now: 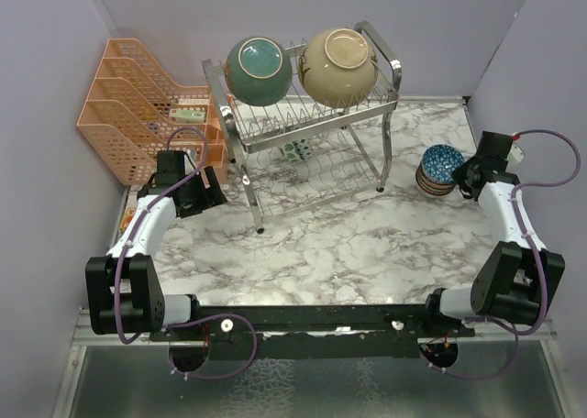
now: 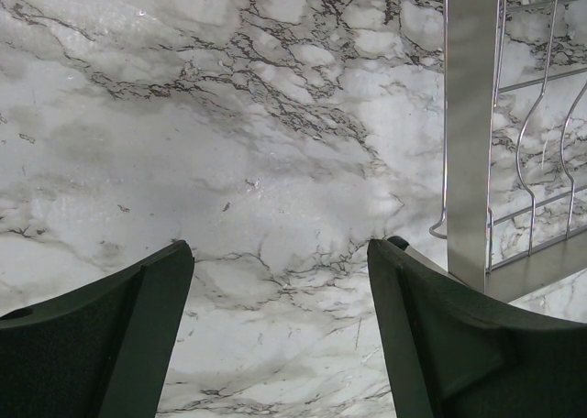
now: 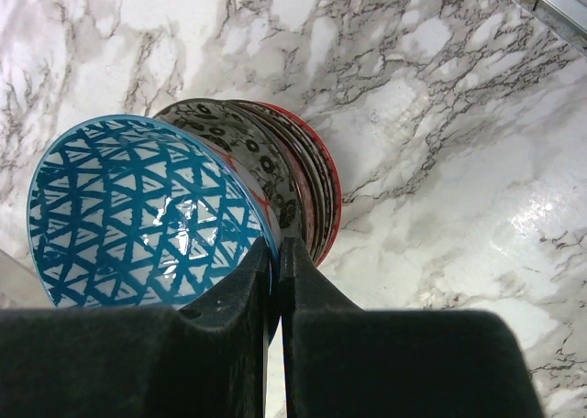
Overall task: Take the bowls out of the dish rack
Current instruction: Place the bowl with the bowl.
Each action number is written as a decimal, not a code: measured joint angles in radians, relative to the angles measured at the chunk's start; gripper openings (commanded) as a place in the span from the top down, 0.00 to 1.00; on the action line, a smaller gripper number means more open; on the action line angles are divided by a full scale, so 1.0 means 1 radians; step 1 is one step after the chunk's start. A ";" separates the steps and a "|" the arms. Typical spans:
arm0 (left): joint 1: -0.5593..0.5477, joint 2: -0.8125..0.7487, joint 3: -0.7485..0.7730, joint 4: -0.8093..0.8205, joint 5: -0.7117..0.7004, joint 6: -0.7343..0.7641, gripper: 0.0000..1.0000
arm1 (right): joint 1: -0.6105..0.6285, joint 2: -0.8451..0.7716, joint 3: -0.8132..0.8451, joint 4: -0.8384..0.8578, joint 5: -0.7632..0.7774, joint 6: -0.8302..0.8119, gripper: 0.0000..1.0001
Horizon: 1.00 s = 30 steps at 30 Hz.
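The silver wire dish rack (image 1: 307, 129) stands at the back middle. A teal bowl (image 1: 259, 70) and a cream bowl (image 1: 339, 65) rest tilted on its top tier. A small patterned bowl (image 1: 295, 150) shows in the lower tier. On the table at the right sits a stack of small bowls (image 1: 440, 169), its top one a blue triangle-patterned bowl (image 3: 138, 212). My right gripper (image 3: 278, 246) is shut on that bowl's rim. My left gripper (image 2: 280, 253) hangs open over bare marble, just left of the rack's front leg (image 2: 470, 125).
An orange plastic mesh organizer (image 1: 138, 106) stands at the back left, close behind my left arm. Purple walls close in both sides and the back. The marble table (image 1: 330, 244) runs in front of the rack.
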 measured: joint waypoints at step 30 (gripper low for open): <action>0.000 0.000 -0.007 0.003 0.005 0.000 0.21 | 0.000 0.039 -0.016 0.009 0.008 0.014 0.64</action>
